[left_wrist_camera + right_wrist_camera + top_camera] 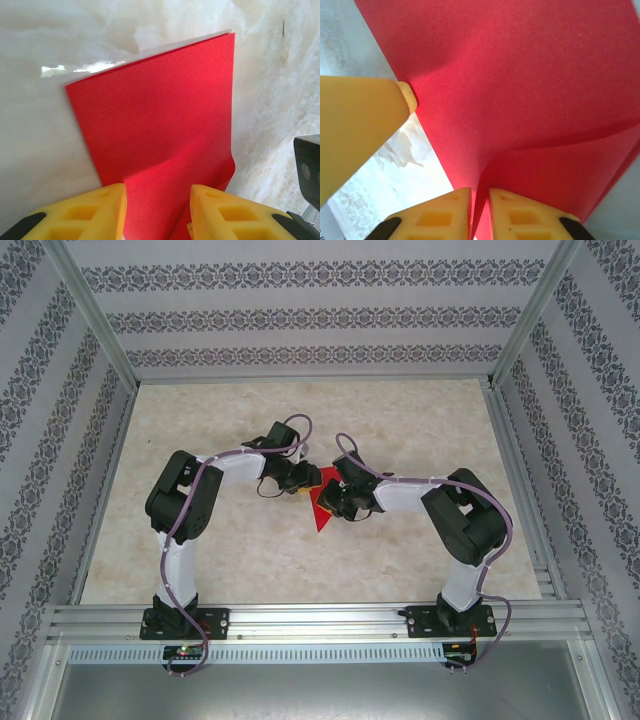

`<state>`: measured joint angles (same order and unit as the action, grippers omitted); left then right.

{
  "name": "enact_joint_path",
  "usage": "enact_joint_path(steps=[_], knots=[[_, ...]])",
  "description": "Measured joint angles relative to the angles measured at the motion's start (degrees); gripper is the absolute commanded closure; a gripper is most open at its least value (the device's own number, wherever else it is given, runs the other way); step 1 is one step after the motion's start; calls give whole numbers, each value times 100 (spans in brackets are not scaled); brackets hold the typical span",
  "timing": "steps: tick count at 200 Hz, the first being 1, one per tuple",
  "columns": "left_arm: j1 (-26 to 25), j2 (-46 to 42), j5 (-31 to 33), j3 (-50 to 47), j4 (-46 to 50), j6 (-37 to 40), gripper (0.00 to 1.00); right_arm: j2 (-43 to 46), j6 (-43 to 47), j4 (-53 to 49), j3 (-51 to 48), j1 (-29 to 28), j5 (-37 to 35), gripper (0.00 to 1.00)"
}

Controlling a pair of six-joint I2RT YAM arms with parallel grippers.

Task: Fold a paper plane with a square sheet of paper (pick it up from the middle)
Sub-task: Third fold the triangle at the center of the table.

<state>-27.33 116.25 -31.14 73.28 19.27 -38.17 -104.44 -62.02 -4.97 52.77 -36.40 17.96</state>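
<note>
We judge the folding to be at an early stage. The red sheet of paper (pixel 320 510) lies in the middle of the table (pixel 200 540), between the two arms. In the left wrist view it is doubled over, with a second layer showing along its far edge, so at least one crease looks made. The narrow nose and the wings are yet to come, as far as we can see.

The left gripper (pixel 157 192) has its jaws well apart, with the sheet running under the gap. In the right wrist view one of its fingers (pixel 365 130) touches the sheet's edge. The right gripper (pixel 479 195) has its jaws nearly together, with a raised flap of the sheet in the narrow slit. We cannot tell whether they pinch it.

From above, the red shape tapers to a point aimed at the near edge, toward the arm bases. Its long axis runs far to near, across the line between the grippers.
</note>
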Motion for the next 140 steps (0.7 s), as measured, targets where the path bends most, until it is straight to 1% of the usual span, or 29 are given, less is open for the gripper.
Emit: enact_joint_path(steps=[39,53,79,104,122,140], knots=[[411,-264,138,28,203,-2,60,0,-7,96,2,0,39,67],[570,-396,175,28,205,-4,58,0,-28,138,2,-2,59,61],[732,-555,205,28,205,-7,57,2,-83,236,2,-26,70,56],[739,-612,188,26,205,-4,57,2,-92,269,2,-26,81,55],[739,-623,160,-17,203,-2,57,2,-92,269,2,-26,81,58],[739,-645,133,-122,203,-2,58,2,-96,258,0,-26,72,63]])
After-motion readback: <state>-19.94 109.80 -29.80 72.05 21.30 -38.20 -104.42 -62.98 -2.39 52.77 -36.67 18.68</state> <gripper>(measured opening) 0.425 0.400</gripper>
